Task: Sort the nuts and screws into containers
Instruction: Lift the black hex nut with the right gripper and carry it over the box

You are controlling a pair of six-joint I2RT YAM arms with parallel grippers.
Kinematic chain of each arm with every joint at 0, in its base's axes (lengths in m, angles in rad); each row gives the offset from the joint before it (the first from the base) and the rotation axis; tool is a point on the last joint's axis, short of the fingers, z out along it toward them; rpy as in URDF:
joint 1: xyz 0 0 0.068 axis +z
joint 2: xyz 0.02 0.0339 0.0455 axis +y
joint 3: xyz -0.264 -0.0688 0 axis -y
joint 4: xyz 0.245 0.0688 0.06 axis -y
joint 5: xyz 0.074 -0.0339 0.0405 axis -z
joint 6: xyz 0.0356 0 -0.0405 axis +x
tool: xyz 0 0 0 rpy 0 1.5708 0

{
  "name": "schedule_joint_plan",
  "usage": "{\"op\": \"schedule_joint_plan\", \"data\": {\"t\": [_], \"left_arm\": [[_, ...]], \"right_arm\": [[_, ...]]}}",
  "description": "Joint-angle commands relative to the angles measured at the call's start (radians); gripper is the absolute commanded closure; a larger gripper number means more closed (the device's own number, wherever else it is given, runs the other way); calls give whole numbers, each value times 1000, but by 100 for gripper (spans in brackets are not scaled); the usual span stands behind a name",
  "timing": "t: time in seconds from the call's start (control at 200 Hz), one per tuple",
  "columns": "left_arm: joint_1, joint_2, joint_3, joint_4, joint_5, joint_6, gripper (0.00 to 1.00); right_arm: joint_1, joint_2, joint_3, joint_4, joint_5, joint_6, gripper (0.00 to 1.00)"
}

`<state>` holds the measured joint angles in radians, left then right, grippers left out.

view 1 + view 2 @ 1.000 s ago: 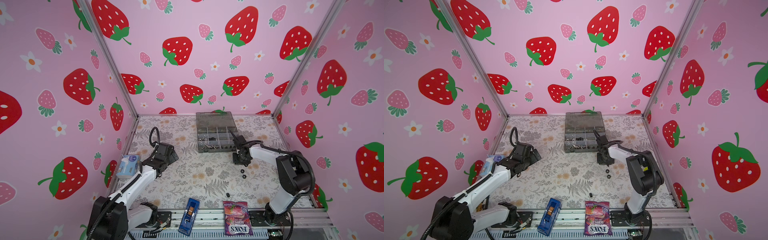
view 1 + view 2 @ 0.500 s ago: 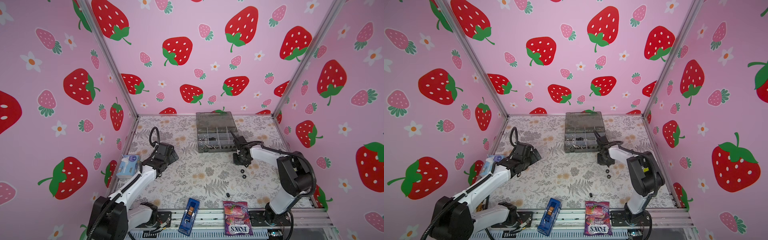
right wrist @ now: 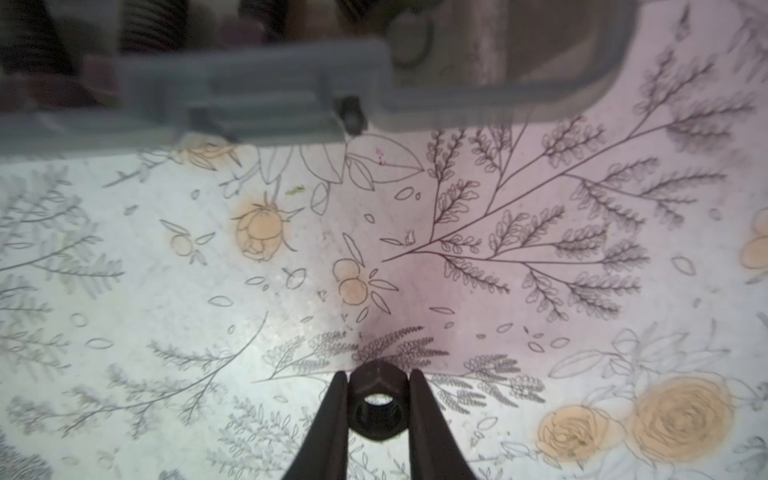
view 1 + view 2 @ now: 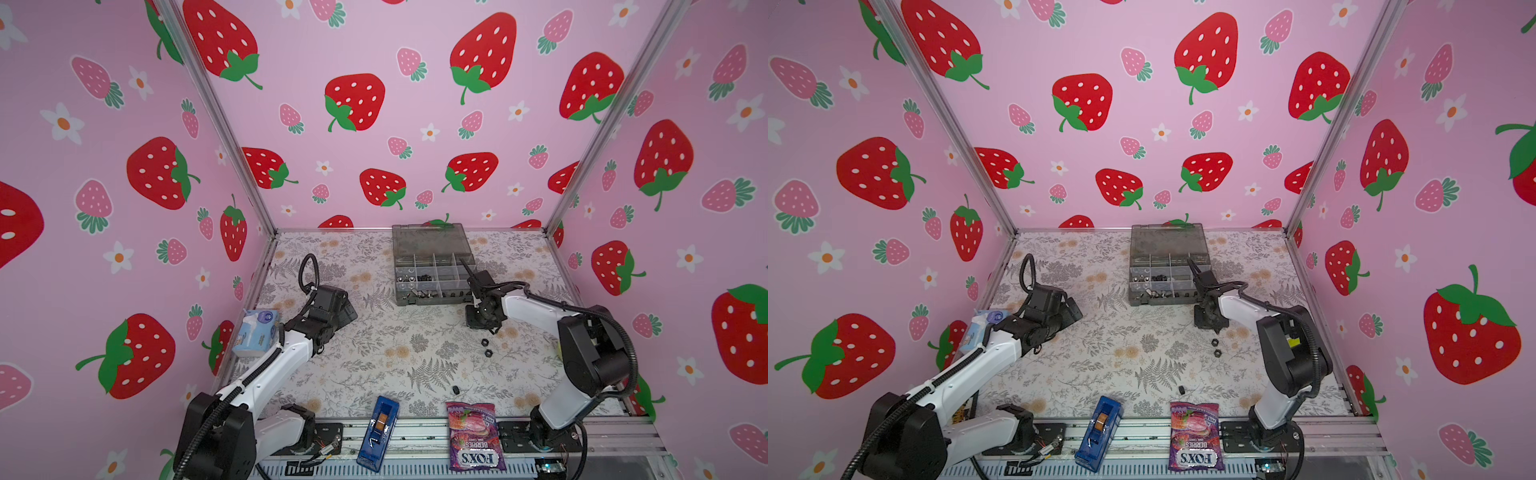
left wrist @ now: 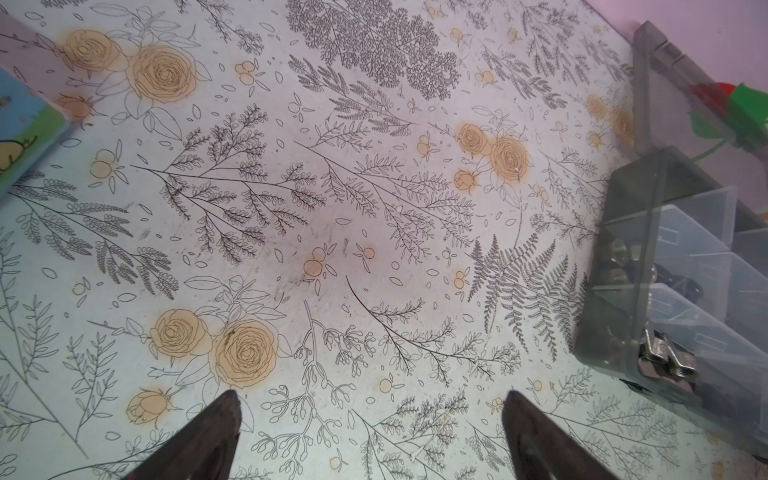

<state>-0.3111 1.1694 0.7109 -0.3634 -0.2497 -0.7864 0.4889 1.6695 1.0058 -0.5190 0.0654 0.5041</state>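
Note:
My right gripper is shut on a black hex nut, held just above the floral mat. In both top views this gripper points down in front of the right front corner of the grey organiser box, whose lid is open and whose containers hold screws and nuts. Two more black hex nuts lie on the mat near it, and a small black piece lies closer to the front. My left gripper is open and holds nothing, left of the box.
A blue tissue pack stands by the left wall. A narrow blue box and a purple candy bag lie at the front edge. In the left wrist view, silver winged nuts show through the box's near corner.
The right gripper's jaws have narrowed onto the nut while it stays low by the box's corner. The left arm has not moved.

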Motion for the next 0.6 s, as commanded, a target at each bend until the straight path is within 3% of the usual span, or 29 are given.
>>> {"op": "schedule_joint_plan", "data": {"t": [0.0,0.185,0.595], "left_arm": [[7,-2,15,-1,-1,-4,1],[6,-1,16,4,6,-4,1],[6,-3,13,-2,8,-1,1]], "right_arm": [[2,-49,68,8,0,10,95],[6,-10,195,59,-2,-7,95],[20,289,551,61,39,-94,96]]}}
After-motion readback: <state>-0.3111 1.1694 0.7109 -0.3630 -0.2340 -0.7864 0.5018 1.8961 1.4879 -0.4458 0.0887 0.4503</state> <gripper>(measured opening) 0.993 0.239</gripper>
